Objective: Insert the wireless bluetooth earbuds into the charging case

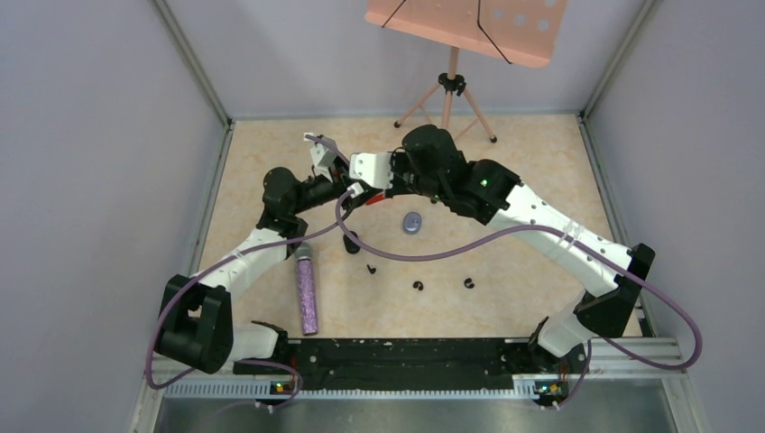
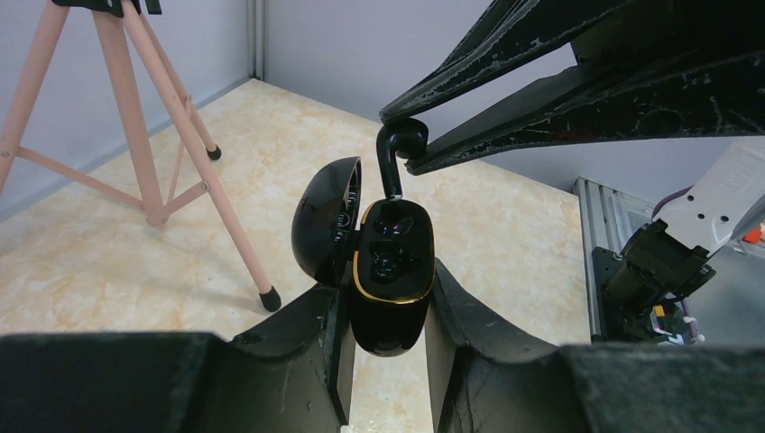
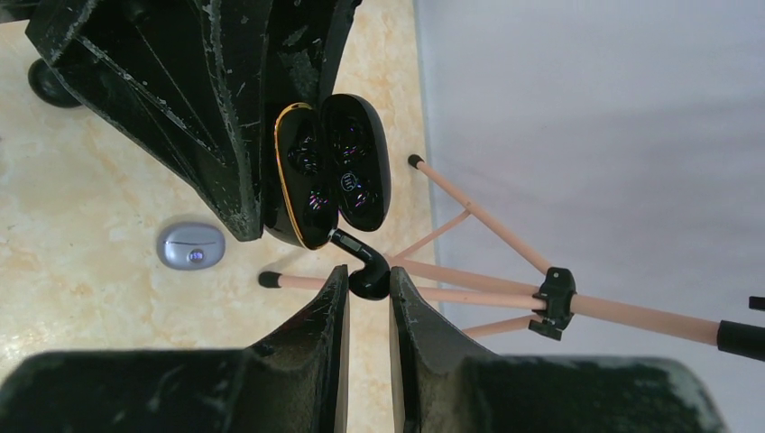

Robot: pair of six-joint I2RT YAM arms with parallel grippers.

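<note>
Left wrist: left pincer [image 2: 388, 316] clamps open charging case [image 2: 390, 271], centre frame; right pincer [image 2: 410, 152] clamps earbud [image 2: 394, 158] above it. Insertion step; next: align stem, push in.

Left arm [image 1: 248, 257], right arm [image 1: 550, 225] meet (jaws clamped).

Above the beige desk [image 1: 523, 180], a black stemmed earbud [image 2: 394, 162] meets the rim of the open black charging case [image 2: 390, 271]. A grey oval case [image 1: 412, 222] lies right, and a glittery purple microphone [image 1: 307, 293] near left.
</note>
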